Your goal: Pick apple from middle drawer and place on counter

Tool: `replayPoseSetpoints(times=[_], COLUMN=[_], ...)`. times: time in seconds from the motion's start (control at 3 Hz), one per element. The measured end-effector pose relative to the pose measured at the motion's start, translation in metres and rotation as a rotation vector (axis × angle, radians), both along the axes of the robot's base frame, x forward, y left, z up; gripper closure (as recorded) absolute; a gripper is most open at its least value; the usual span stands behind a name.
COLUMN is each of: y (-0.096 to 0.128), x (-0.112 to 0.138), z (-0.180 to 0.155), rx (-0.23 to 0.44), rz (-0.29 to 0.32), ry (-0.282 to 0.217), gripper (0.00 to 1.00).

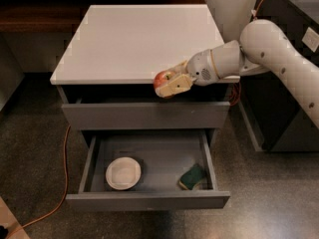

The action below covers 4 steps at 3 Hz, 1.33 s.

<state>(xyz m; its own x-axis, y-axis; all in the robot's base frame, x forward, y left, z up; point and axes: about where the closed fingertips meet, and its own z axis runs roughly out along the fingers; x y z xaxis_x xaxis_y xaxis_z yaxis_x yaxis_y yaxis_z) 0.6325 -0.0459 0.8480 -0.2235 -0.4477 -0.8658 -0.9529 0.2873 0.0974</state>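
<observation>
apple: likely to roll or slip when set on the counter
Round, so the apple may roll on the flat counter. It looks rigid: the gripper, at the counter's front edge, holds it undeformed. Smooth skin could slip.

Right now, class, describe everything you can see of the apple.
The apple is small, round and red with a yellowish patch. The beige gripper is shut on it and hides part of it, holding it at the front edge of the white counter, above the open drawer. Only the gripper visibly touches it.
</observation>
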Motion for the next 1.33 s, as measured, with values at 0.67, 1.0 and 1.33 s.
replayPoseSetpoints(times=[0.67, 1.0, 1.33], y=[0.017, 0.019, 0.015], x=[0.031, 0.053, 0.077], z=[0.061, 0.063, 0.053], rx=[-0.070, -0.090, -0.098], rz=[-0.091, -0.129, -0.183], ry=[0.008, 0.037, 0.073], gripper=[1.00, 1.00, 1.00])
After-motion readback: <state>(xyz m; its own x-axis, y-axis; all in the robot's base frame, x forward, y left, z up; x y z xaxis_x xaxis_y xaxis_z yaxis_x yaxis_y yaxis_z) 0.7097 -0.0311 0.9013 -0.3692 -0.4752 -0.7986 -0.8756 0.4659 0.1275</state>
